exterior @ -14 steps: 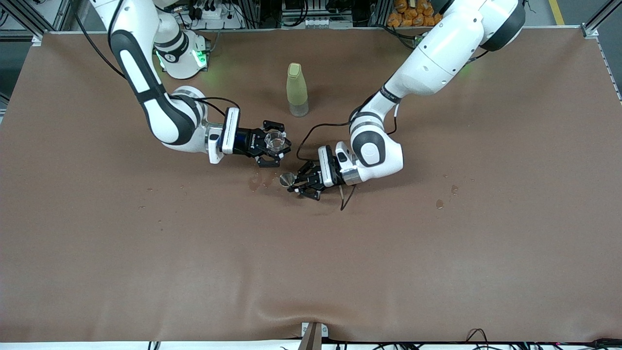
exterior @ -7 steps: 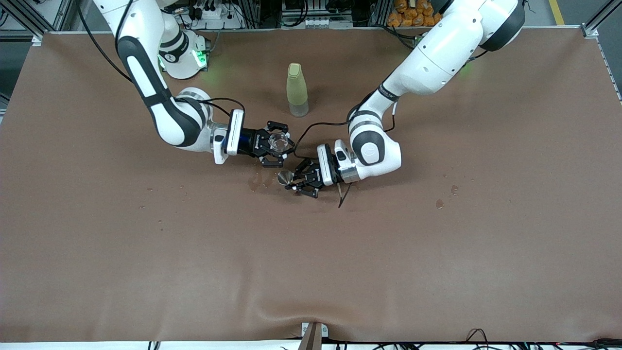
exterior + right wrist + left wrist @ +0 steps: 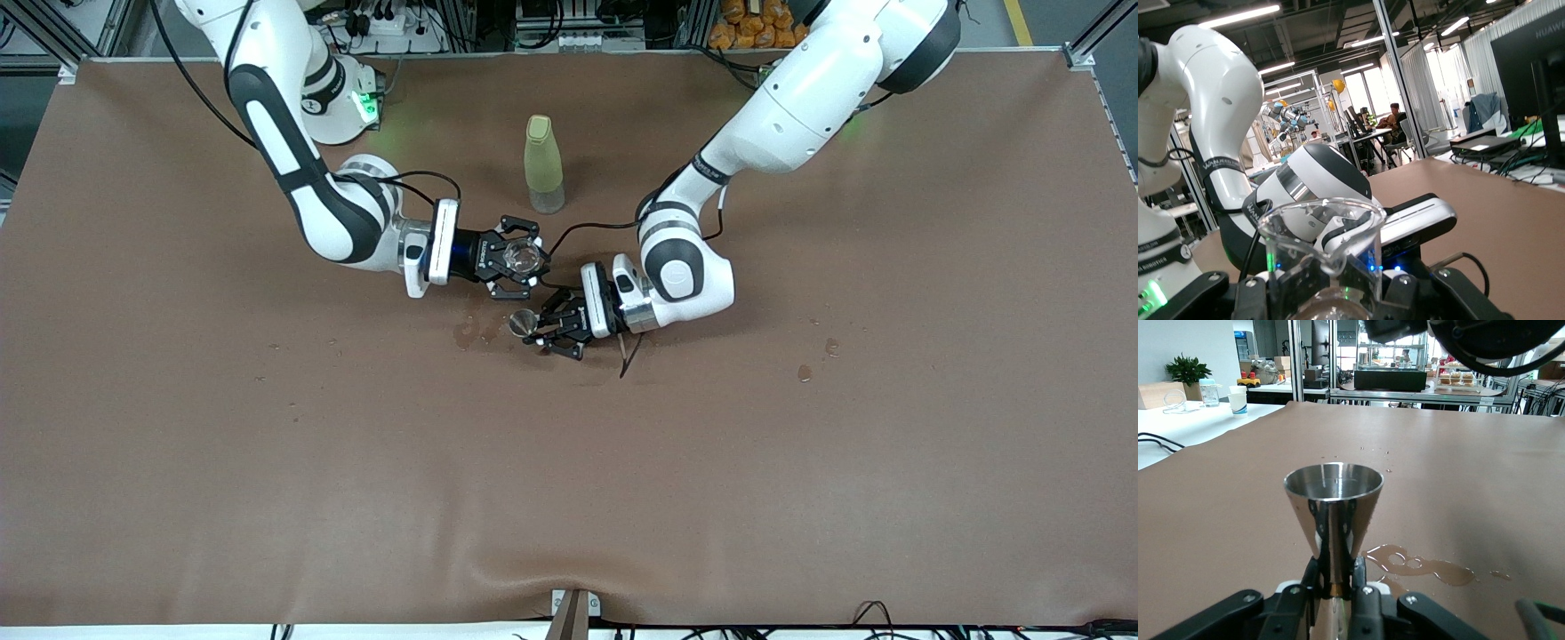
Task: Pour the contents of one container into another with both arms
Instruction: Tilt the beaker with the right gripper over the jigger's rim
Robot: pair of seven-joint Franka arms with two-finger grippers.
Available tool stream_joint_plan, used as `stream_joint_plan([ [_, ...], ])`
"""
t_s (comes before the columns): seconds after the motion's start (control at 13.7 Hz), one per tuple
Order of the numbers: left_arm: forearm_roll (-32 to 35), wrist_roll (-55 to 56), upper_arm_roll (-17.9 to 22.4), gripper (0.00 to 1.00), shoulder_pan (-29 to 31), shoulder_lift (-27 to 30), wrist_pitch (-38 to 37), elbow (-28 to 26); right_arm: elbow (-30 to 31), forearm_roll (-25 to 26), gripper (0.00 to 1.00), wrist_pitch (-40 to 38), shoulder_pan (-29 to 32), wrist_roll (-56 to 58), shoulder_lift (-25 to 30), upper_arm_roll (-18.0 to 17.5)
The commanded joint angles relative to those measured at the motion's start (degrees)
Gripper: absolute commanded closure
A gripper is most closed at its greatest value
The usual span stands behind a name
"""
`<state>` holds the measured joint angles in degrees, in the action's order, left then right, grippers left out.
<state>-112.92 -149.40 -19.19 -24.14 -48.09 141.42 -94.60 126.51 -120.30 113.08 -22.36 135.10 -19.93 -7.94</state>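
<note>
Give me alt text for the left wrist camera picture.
The left gripper is shut on the narrow waist of an upright steel jigger, open cup on top. A puddle lies on the brown table beside it.

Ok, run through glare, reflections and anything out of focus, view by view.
Front view: even light, green glow on the table by the right arm's base, soft shadows under both arms. Left wrist view: the shiny steel cone-shaped measuring cup mirrors the room; the spilled puddle glints. Right wrist view: bright ceiling strips; the clear glass beaker sits near the lens, its rim catching highlights.
</note>
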Motion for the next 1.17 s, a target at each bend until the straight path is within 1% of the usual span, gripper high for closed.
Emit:
stream_joint_plan([
  [0.0, -2.0, -1.9, -0.1, 1.00, 0.1, 0.7, -0.8, -0.8, 0.1, -1.6, 1.00, 0.9, -0.4, -5.4, 0.2, -0.8],
  [1.1, -2.0, -2.0, -0.1, 1.00, 0.2, 1.0, -0.8, -1.5, 0.9, -1.6, 1.00, 0.7, -0.6, -28.8, -0.4, -1.7],
])
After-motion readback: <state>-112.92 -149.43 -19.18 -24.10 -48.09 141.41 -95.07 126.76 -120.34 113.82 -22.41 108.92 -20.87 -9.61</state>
